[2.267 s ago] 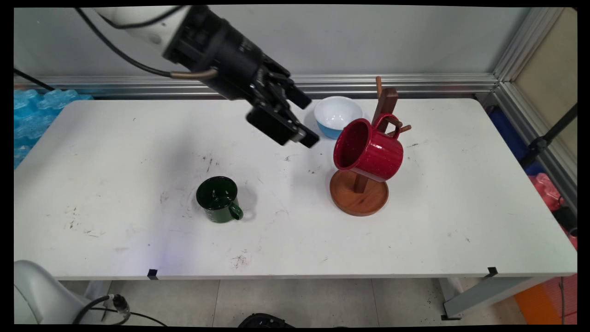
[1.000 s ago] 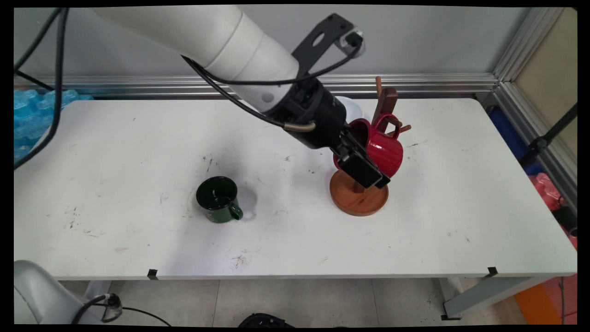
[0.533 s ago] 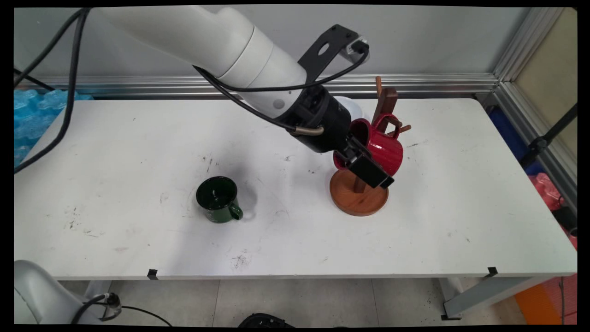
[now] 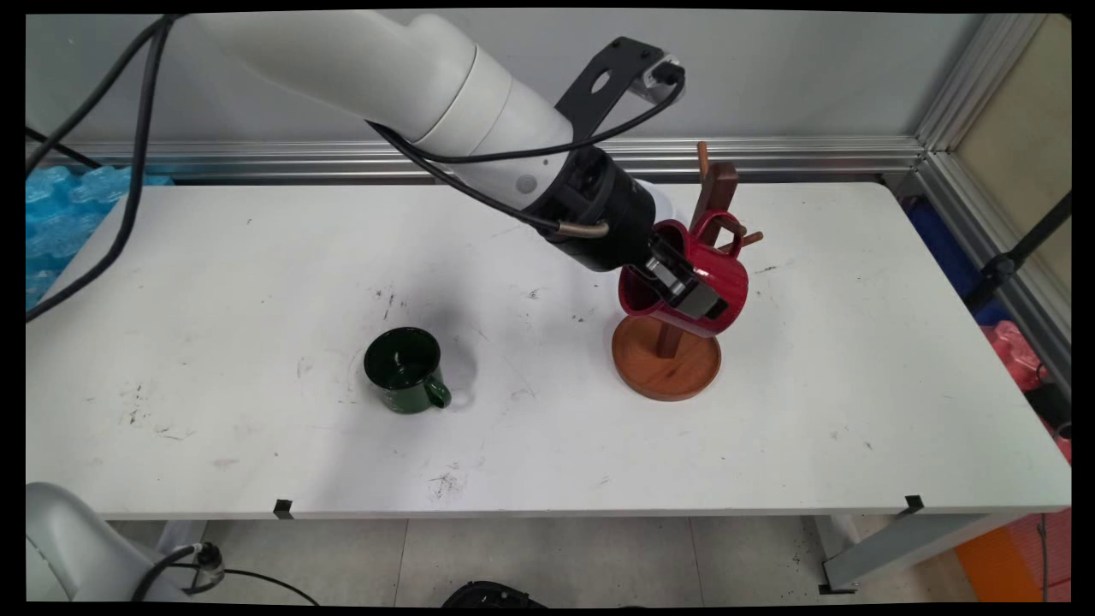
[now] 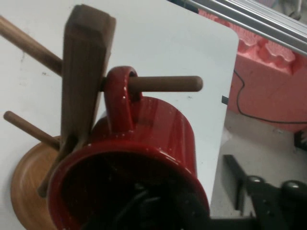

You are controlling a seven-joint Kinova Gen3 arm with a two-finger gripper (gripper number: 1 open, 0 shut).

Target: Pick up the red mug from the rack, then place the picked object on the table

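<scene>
The hand [image 4: 689, 295] is now seen pushed right up against the red mug [image 4: 714, 274], where half a second earlier it sat a touch lower and nearer the wooden base [image 4: 665, 359] of the mug tree [image 4: 714, 184]. Over the last couple of seconds it has been carried across from open air above the tabletop [image 4: 257, 282] to the mug's mouth. The mug itself is not seen to have shifted: its handle is looped over the same peg [image 5: 165, 84], and it hangs tilted as before.

In the hand view, the mug's open mouth fills the lower frame, and one finger [image 5: 139, 206] is made out as a dark shape inside the rim; the other is placed outside the wall, on the side away from the post (in the main view it lies across the mug's near flank). The wall is thus straddled, but whether it is actually being pinched cannot be told from these views.

Well apart to the left, a dark green mug [image 4: 404, 370] is left standing upright. A white and blue bowl [image 4: 659, 205] is mostly hidden behind the wrist.
</scene>
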